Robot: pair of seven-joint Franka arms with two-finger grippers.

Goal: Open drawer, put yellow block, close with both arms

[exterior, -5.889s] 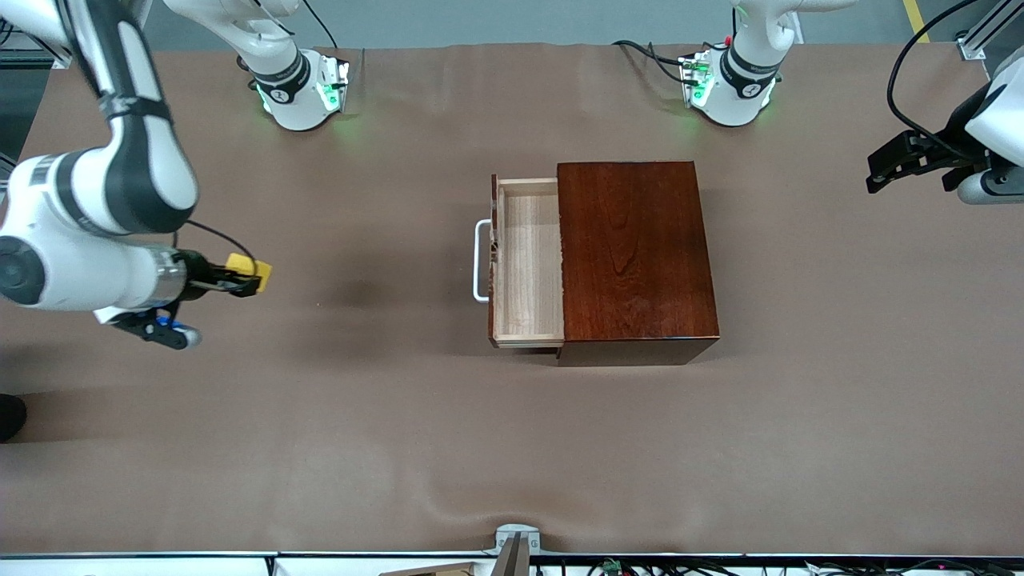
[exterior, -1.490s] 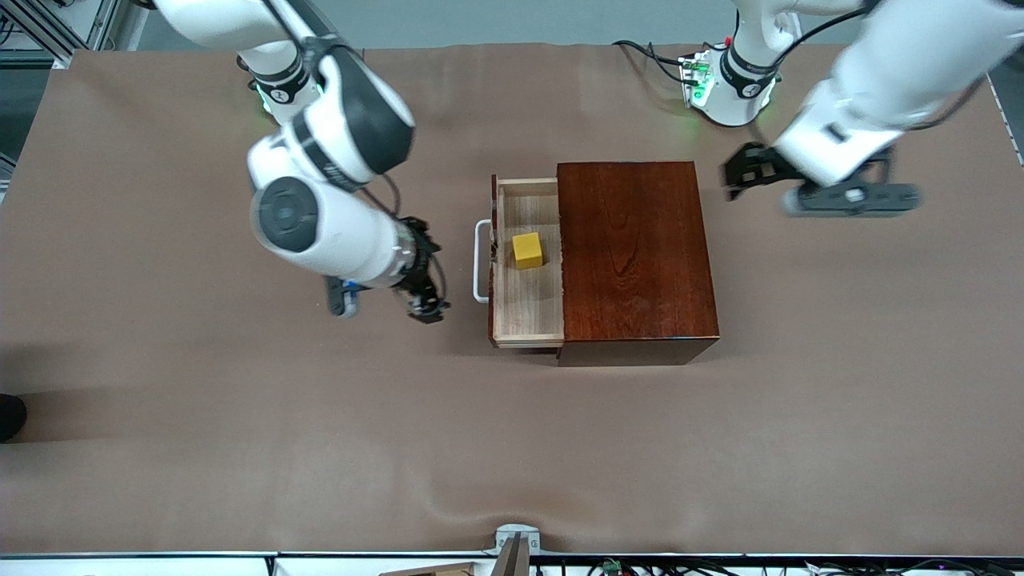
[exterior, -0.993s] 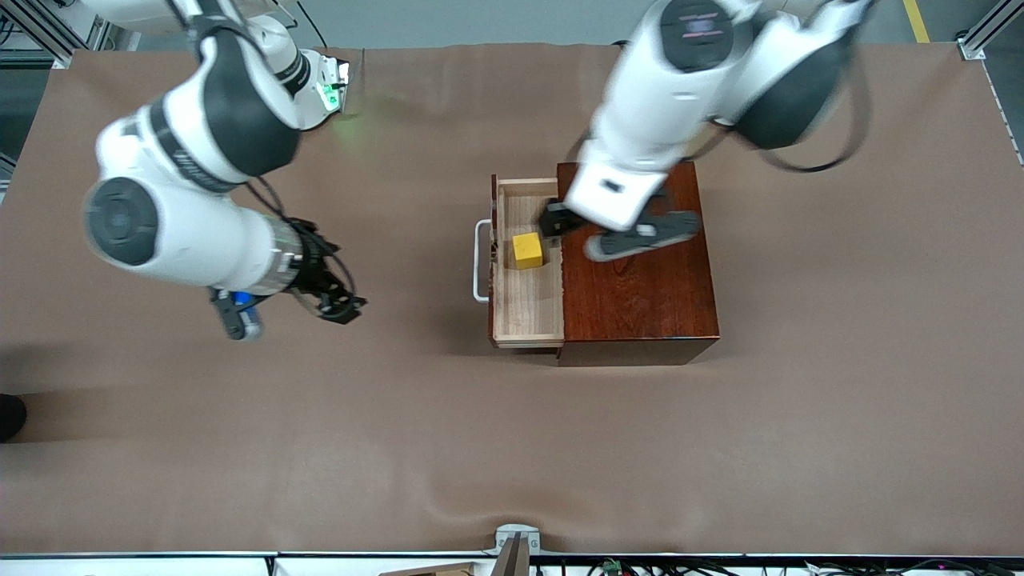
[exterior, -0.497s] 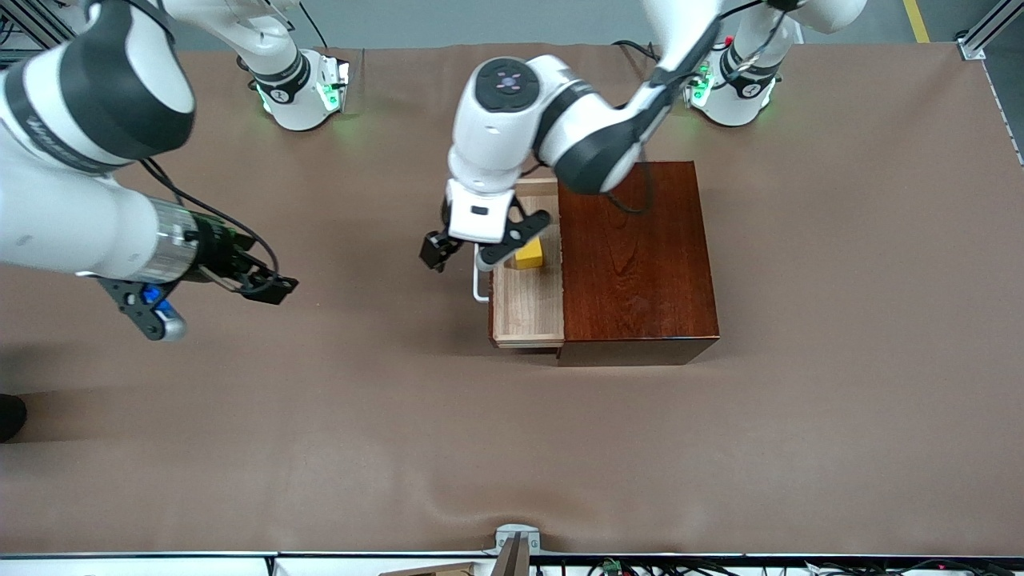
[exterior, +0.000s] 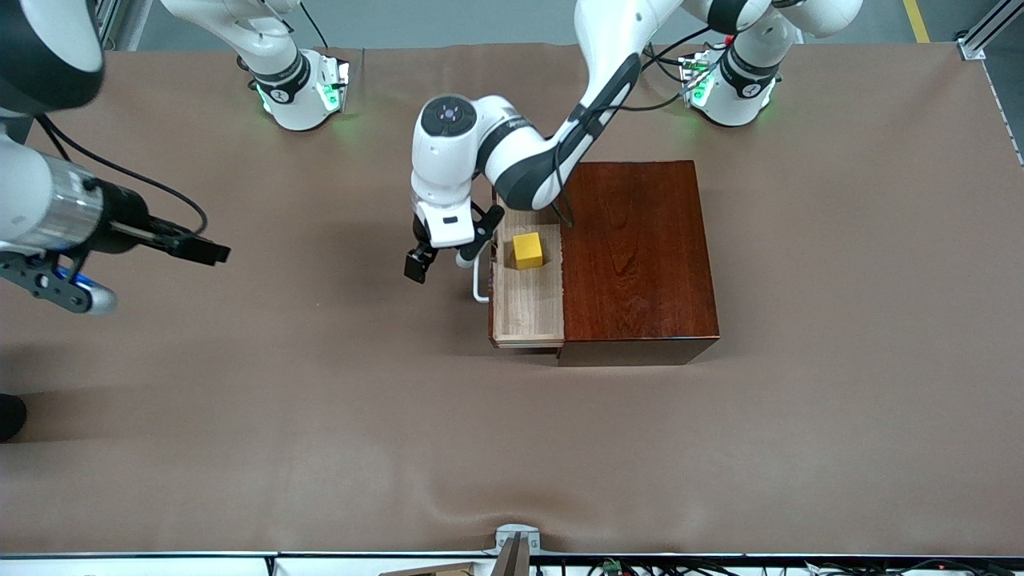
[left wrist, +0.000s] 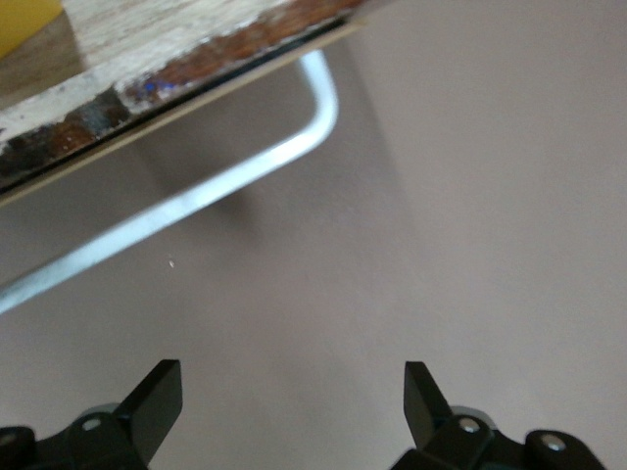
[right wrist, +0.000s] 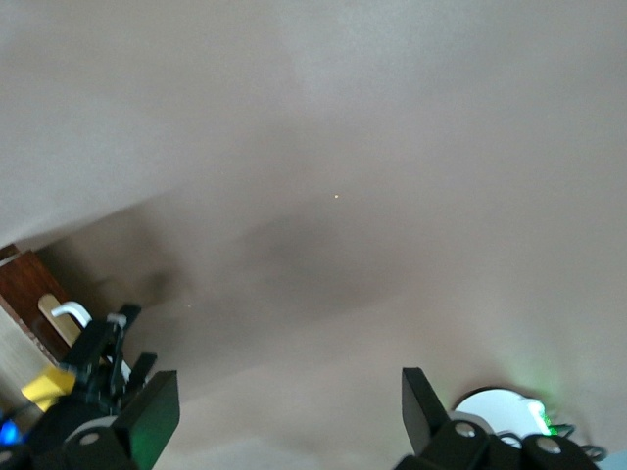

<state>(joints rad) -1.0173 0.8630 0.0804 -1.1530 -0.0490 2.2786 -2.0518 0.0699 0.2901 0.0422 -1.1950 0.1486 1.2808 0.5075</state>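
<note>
Small bright-yellow cube [exterior: 527, 250] sits in the open pale-wood drawer [exterior: 528, 308]. L gripper [exterior: 436, 260], fingers apart & empty, is by its white bar handle [exterior: 478, 290]: push the front straight in. R gripper [exterior: 210, 252], fingers apart, empty, waits well away from the drawer.

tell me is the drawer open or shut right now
Open. The drawer is pulled out of the dark box, its pale floor exposed, with the yellow block sitting inside.

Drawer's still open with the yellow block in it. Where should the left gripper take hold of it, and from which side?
Grip the straight middle of the white handle. It stands off the drawer front, leaving a gap for one finger. Probably best to come from the right arm's end of the table, where the left gripper, open, hangs over bare cloth just off the handle. The yellow block sits inside, clear of it.
</note>
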